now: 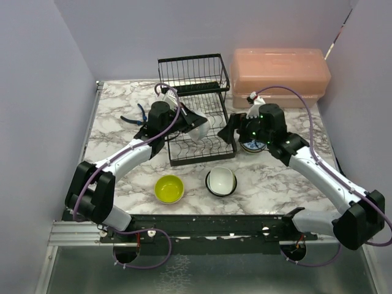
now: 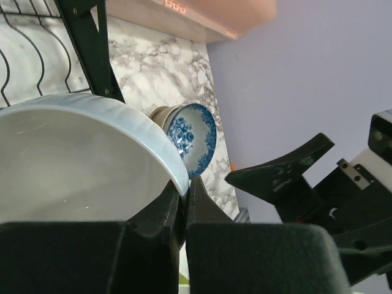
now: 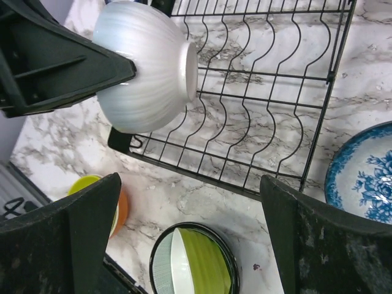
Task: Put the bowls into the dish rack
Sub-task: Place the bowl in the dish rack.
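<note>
White bowl [image 3: 144,67] is clamped by its rim in the left gripper [image 2: 185,195], tipped on its side over the dish rack [image 1: 197,92], upper left in the right wrist view. Meanwhile the right gripper [image 3: 190,233] is splayed wide apart, holding nothing, with the blue-patterned bowl [image 3: 364,177] at the right edge.

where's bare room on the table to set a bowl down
Bare marble: back-left corner beside the dish rack, and the near edge between the dark-rimmed bowl and the right arm. Crowded: over the rack, where the left gripper holds a white bowl, and its right side, with the right gripper and blue-patterned bowl.
</note>
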`<state>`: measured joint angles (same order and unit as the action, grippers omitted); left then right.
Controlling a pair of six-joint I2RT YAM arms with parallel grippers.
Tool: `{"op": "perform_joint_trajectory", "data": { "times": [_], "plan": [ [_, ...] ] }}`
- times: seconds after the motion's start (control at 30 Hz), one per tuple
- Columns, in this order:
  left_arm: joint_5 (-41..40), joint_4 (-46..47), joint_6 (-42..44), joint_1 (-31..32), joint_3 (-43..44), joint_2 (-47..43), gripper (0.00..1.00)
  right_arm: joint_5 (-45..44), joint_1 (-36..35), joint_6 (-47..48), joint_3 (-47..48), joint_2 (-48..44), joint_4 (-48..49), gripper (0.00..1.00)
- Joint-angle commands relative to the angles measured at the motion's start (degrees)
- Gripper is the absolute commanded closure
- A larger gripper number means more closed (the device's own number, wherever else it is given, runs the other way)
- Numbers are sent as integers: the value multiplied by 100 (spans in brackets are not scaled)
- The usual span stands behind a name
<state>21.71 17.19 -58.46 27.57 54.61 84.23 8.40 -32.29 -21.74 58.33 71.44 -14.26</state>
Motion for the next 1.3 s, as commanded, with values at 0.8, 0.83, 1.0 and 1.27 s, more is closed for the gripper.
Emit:
{"op": "perform_joint_trajectory", "data": {
  "times": [0.8,0.83,1.0,1.27],
  "plan": [
    [552,7083,-1965,912,-443,3009,100,1103,1118,-442,-531,-1015,-419,0],
    [509,7094,-1927,912,-496,3016,100,1102,1118,-445,-532,-1018,-426,0],
    [714,7144,-2045,911,-414,3271,100,1075,1120,-463,-582,-1012,-404,0],
    [558,7423,-2074,892,-467,3578,100,1071,1120,-455,-579,-987,-431,0]
  ]
}}
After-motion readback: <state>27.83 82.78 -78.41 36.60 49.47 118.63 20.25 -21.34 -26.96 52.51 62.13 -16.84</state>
